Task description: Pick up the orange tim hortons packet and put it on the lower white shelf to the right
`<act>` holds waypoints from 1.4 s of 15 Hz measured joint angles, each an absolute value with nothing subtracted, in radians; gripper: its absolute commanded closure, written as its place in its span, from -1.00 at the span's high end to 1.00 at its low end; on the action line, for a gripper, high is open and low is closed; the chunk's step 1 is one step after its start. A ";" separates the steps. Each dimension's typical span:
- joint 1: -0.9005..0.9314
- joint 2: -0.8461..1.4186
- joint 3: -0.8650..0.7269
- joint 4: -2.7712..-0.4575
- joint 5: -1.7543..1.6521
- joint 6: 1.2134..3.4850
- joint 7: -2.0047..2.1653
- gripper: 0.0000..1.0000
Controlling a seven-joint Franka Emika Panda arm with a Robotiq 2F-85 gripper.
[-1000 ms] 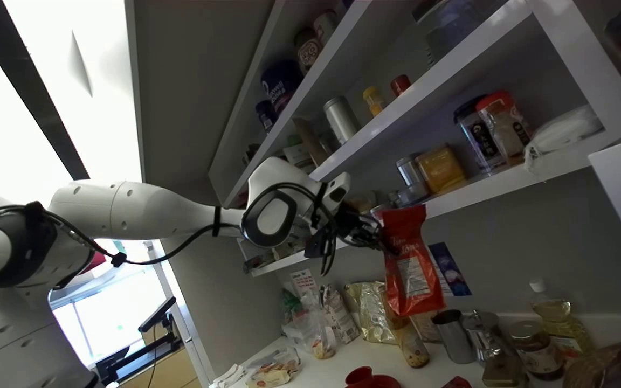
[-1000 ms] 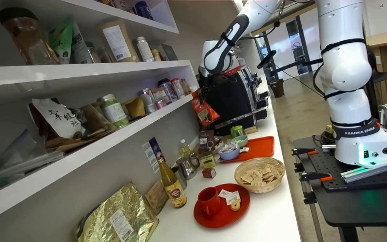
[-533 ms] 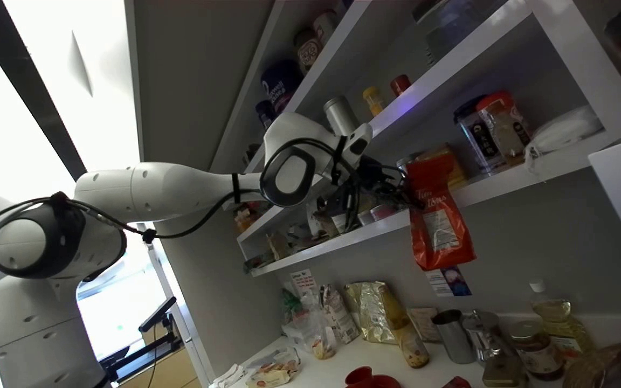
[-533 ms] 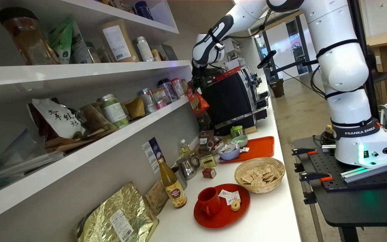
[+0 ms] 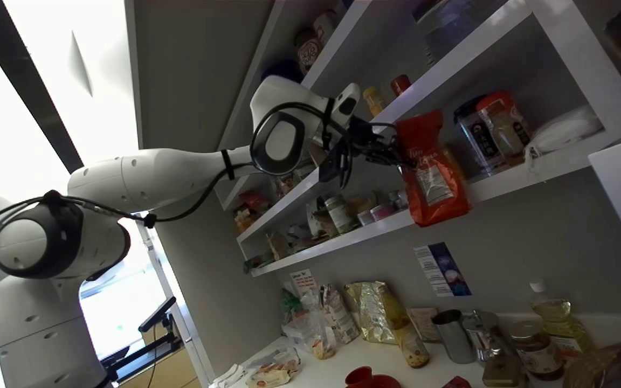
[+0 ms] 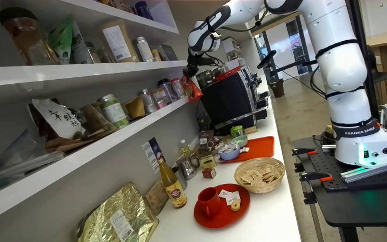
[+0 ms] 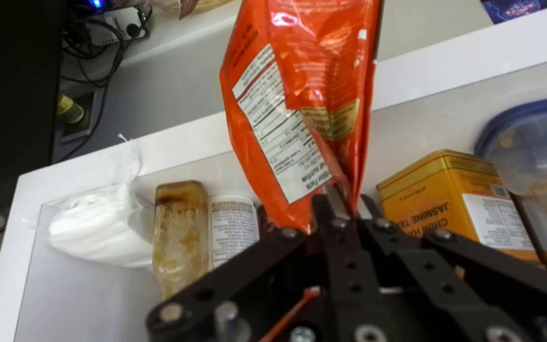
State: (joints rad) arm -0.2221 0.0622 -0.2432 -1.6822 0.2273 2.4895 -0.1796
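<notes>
The orange Tim Hortons packet (image 5: 433, 180) hangs from my gripper (image 5: 408, 161), which is shut on its upper part. It also shows in an exterior view (image 6: 193, 92) and fills the upper middle of the wrist view (image 7: 278, 123). In the wrist view the fingertips (image 7: 349, 204) pinch its folded edge. The packet is in front of the lower white shelf (image 5: 537, 171), its bottom reaching a little below the board's front edge. I cannot tell whether it touches the board. The shelf's edge also shows in the wrist view (image 7: 178, 146).
On the lower shelf stand a yellow jasmine tea tin (image 7: 425, 199), a brownish glass jar (image 7: 181, 237), a red-lidded jar (image 5: 502, 121) and a white plastic bag (image 7: 102, 228). A higher white board (image 6: 113, 69) runs above. A black machine (image 6: 228, 99) stands beside the packet.
The arm has raised the packet from well below the lower shelf to the board's height. In an exterior view it has also moved left, closer to the shelf's end. The gripper stays shut on it.
</notes>
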 measured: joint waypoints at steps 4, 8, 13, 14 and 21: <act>-0.229 0.081 -0.236 -1.615 0.287 2.490 -0.207 -0.98; -0.232 0.106 -0.220 -1.562 0.366 2.511 -0.234 -0.98; -0.238 0.158 -0.189 -1.518 0.414 2.566 -0.243 -0.98; -0.241 0.171 -0.183 -1.510 0.414 2.574 -0.243 -0.98; -0.262 0.261 -0.148 -1.424 0.392 2.564 -0.252 -0.97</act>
State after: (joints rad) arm -0.2617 0.2609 -0.1479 -1.4238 0.3924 2.5641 -0.2521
